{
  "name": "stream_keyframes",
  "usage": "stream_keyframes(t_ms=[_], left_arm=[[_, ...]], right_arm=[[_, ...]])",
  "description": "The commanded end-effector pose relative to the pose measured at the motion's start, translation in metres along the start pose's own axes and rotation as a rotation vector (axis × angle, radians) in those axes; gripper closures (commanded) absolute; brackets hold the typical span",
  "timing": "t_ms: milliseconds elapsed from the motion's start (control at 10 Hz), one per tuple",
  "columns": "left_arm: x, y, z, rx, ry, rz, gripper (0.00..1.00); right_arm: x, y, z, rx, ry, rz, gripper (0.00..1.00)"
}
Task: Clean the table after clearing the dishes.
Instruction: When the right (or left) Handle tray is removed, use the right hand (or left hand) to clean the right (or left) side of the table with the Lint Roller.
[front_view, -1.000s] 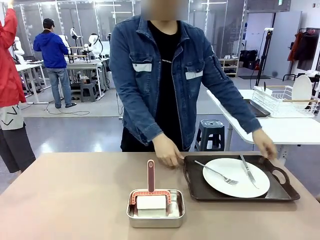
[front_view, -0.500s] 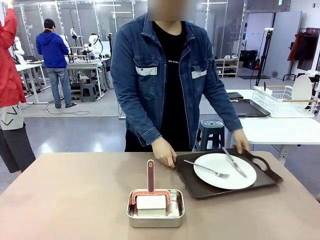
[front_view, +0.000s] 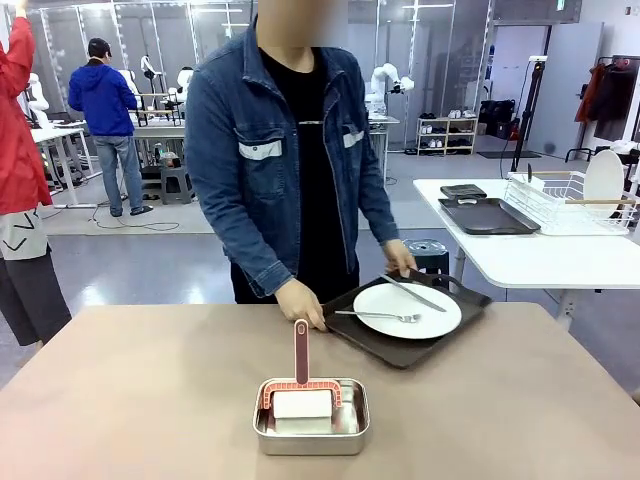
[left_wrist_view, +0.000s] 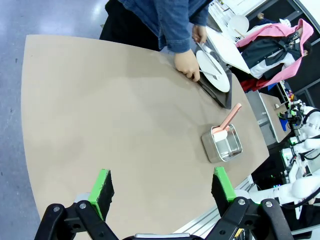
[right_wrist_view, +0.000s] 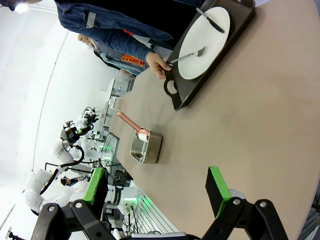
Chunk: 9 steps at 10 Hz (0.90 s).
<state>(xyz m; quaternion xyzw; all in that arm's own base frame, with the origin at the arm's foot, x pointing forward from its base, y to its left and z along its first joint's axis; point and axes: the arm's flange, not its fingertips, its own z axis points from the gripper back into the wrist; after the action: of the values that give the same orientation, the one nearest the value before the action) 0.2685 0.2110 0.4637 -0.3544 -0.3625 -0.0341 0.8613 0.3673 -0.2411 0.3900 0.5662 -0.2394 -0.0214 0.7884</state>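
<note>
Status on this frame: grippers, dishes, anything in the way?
Both open, empty: left gripper, right gripper. Person's hands hold tray with plate, fork, knife at far edge of table. Steel pan with brush sits mid-table.

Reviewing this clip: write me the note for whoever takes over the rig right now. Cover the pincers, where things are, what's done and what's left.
Left pincer: open, holding nothing, above the table.
Right pincer: open, holding nothing, above the table.
The person grips the brown tray at the table's far edge, one hand on its left end and the other hand behind it. The plate, fork and knife are on it.
The steel pan holding the red-handled cleaning tool stands front-middle, untouched.
Done: a second tray lies on the white side table.
Left: remove this tray, then wipe the table.
</note>
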Motion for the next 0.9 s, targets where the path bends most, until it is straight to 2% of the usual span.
stream_keyframes(t_ms=[0, 800], left_arm=[[-0.0011, 0.0002, 0.0030, 0.012, 0.001, 0.008, 0.00], [-0.0011, 0.0002, 0.0030, 0.012, 0.001, 0.008, 0.00]], right_arm=[[-0.0002, 0.0039, -0.0002, 0.007, -0.009, 0.005, 0.00], [0.0000, 0.0000, 0.0000, 0.000, 0.000, 0.000, 0.00]])
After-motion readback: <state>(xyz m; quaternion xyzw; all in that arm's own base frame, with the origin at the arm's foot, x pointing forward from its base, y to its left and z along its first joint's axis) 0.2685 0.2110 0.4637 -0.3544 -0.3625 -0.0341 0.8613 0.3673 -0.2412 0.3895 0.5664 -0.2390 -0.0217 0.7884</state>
